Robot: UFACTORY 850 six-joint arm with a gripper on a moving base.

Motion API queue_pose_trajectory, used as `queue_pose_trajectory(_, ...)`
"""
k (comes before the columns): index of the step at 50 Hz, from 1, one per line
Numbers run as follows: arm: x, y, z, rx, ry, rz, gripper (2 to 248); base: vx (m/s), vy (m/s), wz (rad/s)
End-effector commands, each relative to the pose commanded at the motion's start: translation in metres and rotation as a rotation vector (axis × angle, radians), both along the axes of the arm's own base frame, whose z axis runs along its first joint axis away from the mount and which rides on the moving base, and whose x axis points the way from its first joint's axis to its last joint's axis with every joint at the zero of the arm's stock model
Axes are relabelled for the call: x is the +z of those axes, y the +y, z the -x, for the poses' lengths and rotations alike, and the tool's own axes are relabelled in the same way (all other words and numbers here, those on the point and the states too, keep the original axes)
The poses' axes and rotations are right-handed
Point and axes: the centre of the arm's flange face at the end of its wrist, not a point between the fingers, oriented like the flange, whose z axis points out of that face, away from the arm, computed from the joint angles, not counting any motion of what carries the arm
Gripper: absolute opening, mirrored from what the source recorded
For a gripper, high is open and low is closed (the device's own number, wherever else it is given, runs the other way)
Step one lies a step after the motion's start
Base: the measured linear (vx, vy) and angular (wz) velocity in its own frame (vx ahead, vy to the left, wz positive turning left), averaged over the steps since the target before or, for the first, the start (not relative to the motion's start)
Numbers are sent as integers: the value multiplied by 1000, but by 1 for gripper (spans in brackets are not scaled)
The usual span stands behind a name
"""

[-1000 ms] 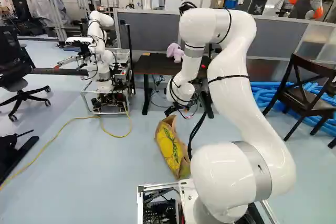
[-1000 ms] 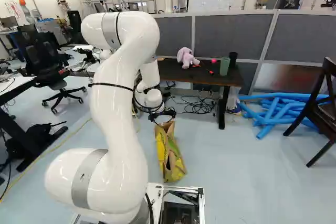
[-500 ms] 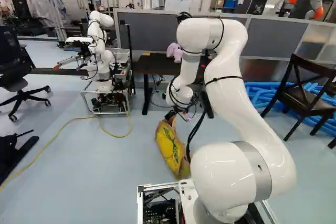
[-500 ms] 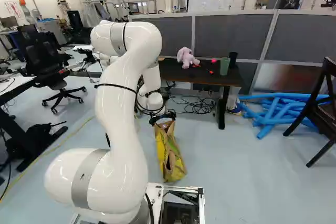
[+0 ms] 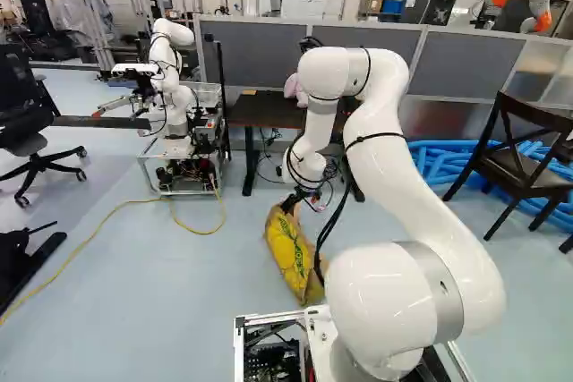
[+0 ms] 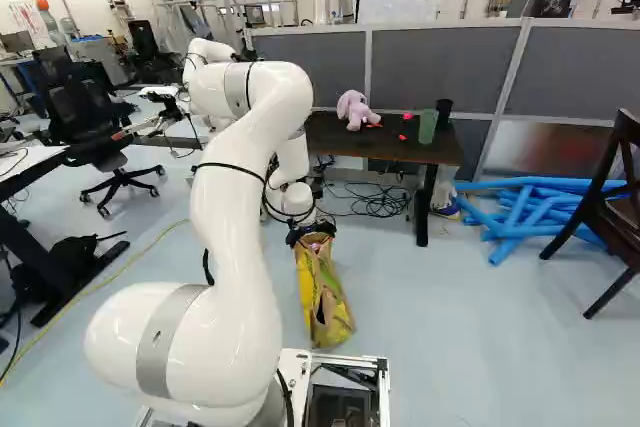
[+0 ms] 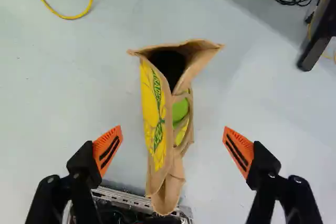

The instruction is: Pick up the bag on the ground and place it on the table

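Bag (image 5: 291,255) and tool (image 5: 288,205) are close together in the left base view: the yellow and brown bag is on the floor (image 5: 134,310) ahead of the base, left of the arm's (image 5: 394,185) lower part, and the tool reaches down at the bag's far end. Beyond stands the dark table (image 5: 264,114), with a pink stuffed toy (image 5: 294,89) on it, partly behind the arm. Another robot (image 5: 170,78) stands left of the table. A yellow cable (image 5: 115,210) curves over the floor, and a wooden chair (image 5: 519,158) stands at the right beside blue tubes (image 5: 439,163).

In the right base view the bag is just right of the arm, its far end under the tool. The table holds the toy, a green cup (image 6: 428,127) and a black cup (image 6: 444,112); black cables (image 6: 375,202) lie coiled on the floor below.

In the wrist view the tool (image 7: 172,128) is spread wide, its orange pads (image 7: 107,150) well apart. The bag runs through the space between and ahead of them, touching neither pad. Its mouth (image 7: 168,64) gapes, dark inside, and something green (image 7: 180,110) shows at its side.
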Motion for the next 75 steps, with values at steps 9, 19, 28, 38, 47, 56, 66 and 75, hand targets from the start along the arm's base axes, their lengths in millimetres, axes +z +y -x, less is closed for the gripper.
queue_pose_trajectory(9, -14, 0, -3, 0, 31, 1, 247, 0, 0, 0)
queue_pose_trajectory(19, -29, -1, -8, -1, 49, 2, 247, 0, 0, 0)
queue_pose_trajectory(28, -43, -3, -13, -5, 54, 2, 247, 0, 0, 0)
queue_pose_trajectory(38, -58, -6, -17, -5, 61, 2, 247, 0, 0, 0)
queue_pose_trajectory(47, -72, -6, -19, 5, 72, 3, 247, 0, 0, 0)
queue_pose_trajectory(56, -85, -6, -21, 12, 81, 3, 247, 0, 0, 0)
queue_pose_trajectory(66, -100, -6, -22, 12, 88, 3, 247, 0, 0, 0)
queue_pose_trajectory(75, -114, -6, -23, 12, 93, 3, 247, 0, 0, 0)
